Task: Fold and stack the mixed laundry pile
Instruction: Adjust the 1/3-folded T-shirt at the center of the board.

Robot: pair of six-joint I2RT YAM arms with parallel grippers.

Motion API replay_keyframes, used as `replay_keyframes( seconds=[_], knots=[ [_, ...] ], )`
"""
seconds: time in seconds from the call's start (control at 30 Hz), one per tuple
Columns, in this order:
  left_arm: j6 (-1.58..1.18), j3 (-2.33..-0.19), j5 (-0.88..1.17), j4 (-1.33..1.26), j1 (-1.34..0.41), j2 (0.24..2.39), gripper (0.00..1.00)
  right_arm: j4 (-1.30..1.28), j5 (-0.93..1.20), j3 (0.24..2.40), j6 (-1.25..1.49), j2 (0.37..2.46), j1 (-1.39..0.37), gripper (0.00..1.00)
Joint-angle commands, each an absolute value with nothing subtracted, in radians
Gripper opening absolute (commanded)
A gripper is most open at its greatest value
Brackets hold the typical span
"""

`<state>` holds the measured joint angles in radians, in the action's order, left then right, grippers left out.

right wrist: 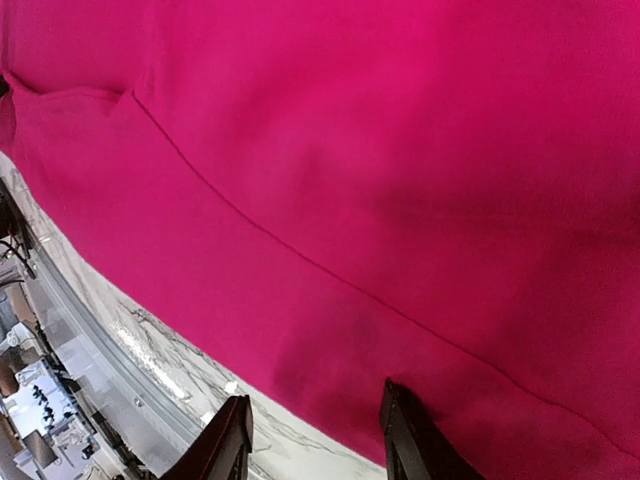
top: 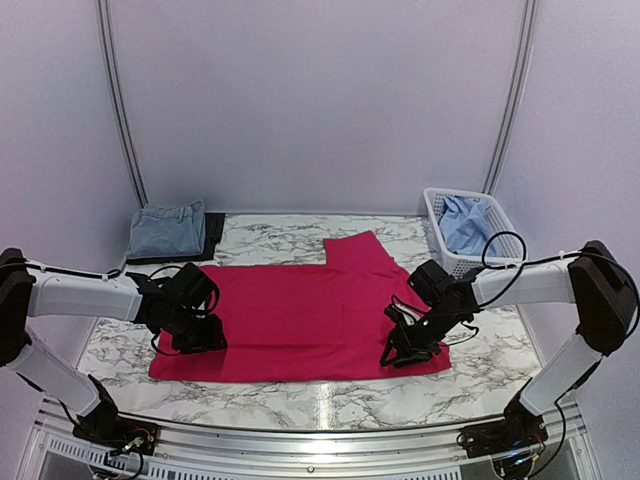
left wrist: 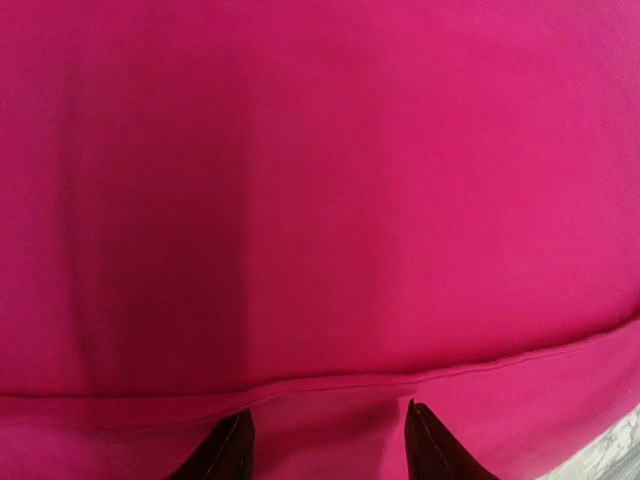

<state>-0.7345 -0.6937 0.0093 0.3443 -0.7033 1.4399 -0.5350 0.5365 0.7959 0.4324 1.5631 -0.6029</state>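
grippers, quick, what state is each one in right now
left gripper: open, fingers apart just above the pink T-shirt, nothing held
right gripper: open, over the pink T-shirt near its edge, nothing held

**Basket point(top: 436, 222) and table point(top: 285, 238)**

The white slatted basket stands on the far right corner of the marble table. A pale wall point(top: 320, 100) rises behind the basket. One metal pole point(top: 508, 100) climbs just above the basket, and a second pole point(top: 118, 110) stands far to its left. A metal rail point(top: 320, 440) runs along the table edge opposite the basket.
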Motion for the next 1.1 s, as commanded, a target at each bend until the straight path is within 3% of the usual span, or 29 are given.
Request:
replay_keyframes(
  seconds=[0.0,0.3,0.4,0.5,0.8,1.07],
  knots=[
    [-0.720,-0.725,-0.079,0.481,-0.625,1.465,0.54,-0.533,0.483,0.752,0.416,1.560,-0.571,0.45],
    [-0.632,-0.751,-0.152,0.554,-0.488,1.361,0.62,-0.575,0.516,0.755,0.357,1.492,-0.505,0.45],
    [-0.551,-0.814,-0.100,0.526,-0.502,1.307,0.76,-0.586,0.505,0.828,0.331,1.467,-0.500,0.47],
    [-0.483,-0.863,-0.051,0.489,-0.515,1.297,0.98,-0.581,0.493,0.918,0.313,1.522,-0.496,0.48],
    [-0.597,-0.891,0.052,0.335,-0.506,1.434,0.99,-0.541,0.463,1.146,0.280,1.757,-0.457,0.51],
    [-0.650,-0.835,0.043,0.356,-0.506,1.554,0.99,-0.522,0.462,1.074,0.258,1.812,-0.457,0.50]
  ],
)
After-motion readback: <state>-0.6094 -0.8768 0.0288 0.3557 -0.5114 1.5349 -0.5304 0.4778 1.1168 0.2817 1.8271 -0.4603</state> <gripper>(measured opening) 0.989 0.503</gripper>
